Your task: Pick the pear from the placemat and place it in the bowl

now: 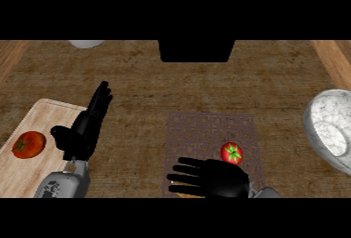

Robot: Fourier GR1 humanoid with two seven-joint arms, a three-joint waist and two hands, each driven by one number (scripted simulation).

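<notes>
Brown, wood-grained table [205, 83] fills the frame, seen from steeply above. At the top centre sits a black block [197, 50], its upper part cut off by the frame, and a pale rounded object [86, 43] at the upper left is also cut off, too little showing to identify. A white marbled bowl [332, 130] lies at the right edge, partly out of frame.

On a dark, patterned placemat [205, 130] in the lower centre lies a small red, round fruit with a green star-shaped top [231, 153]; it looks more like a tomato than a pear. The right hand [212, 179] lies low on the placemat, fingers spread and pointing toward the left of the frame. The fruit sits just above the hand's upper right edge, outside the fingers, not grasped; whether it touches the hand is unclear. A sliver of something yellowish [185, 195] peeks from under the hand at the bottom, mostly hidden.

At the left, the left hand [82, 132] rests open, fingers straight and together, pointing up. Beside it, a light wooden cutting board [37, 121] holds a second red fruit [28, 144].
</notes>
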